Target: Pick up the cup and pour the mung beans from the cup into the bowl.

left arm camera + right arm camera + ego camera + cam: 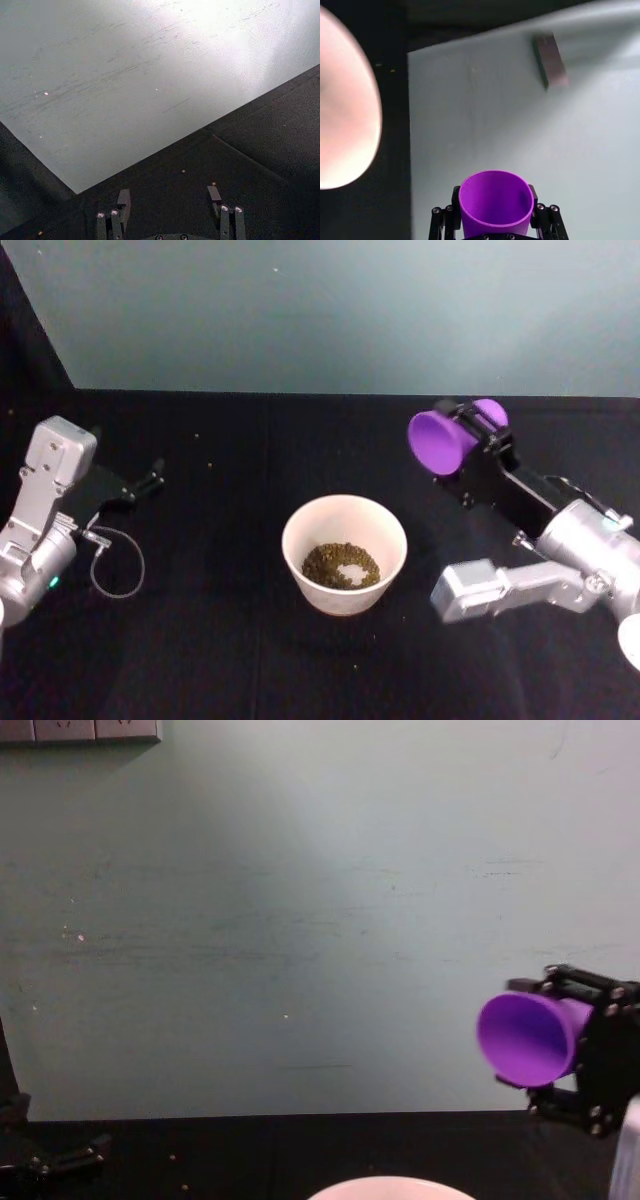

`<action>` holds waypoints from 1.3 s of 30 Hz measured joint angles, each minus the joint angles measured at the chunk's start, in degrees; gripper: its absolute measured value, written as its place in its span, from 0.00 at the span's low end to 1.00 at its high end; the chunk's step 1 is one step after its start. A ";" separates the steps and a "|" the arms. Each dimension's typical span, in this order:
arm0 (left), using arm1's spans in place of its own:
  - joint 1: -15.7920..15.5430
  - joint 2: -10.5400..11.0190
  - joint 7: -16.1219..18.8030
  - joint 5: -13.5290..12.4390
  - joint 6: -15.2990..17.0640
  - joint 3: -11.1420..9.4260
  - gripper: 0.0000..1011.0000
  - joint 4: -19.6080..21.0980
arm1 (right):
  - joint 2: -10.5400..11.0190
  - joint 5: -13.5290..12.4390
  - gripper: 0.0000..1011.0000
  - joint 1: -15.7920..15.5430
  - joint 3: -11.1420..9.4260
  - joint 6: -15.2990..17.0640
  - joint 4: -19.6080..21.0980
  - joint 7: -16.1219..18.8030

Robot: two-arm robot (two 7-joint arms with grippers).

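Observation:
My right gripper (478, 432) is shut on the purple cup (446, 440), held in the air to the right of and beyond the bowl. The cup lies on its side with its mouth toward the left, seen too in the chest view (532, 1036) and the right wrist view (495, 202), where its inside looks bare. The pale bowl (344, 527) stands on the black table in the middle, with mung beans (341, 565) in a ring on its bottom. Its rim shows in the chest view (390, 1187) and its side in the right wrist view (345, 105). My left gripper (152, 480) rests open at the far left, fingers (123, 202) apart.
A black cloth covers the table (200, 640), which ends at a pale grey-green wall (330, 310) behind. A few stray beans (210, 466) lie on the cloth. A loose cable loop (115, 565) hangs off the left arm.

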State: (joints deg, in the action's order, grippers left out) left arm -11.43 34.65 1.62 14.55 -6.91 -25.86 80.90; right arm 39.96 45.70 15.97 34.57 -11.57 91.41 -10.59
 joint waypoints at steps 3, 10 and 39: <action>0.00 0.00 0.00 0.00 0.00 0.00 0.99 0.00 | -1.08 -8.98 0.74 -1.96 -3.10 -0.36 -0.01 2.53; 0.00 0.00 0.00 0.00 0.00 0.00 0.99 0.00 | -3.11 -26.79 0.74 -4.81 -8.36 -1.31 -1.04 9.87; 0.00 0.00 0.00 0.00 0.00 0.00 0.99 0.00 | -10.72 -70.15 0.74 -8.31 -18.72 -3.73 -14.72 38.50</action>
State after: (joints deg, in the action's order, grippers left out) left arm -11.43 34.64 1.62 14.55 -6.90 -25.86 80.90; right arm 29.23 -24.45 7.66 15.85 -15.30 76.69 27.91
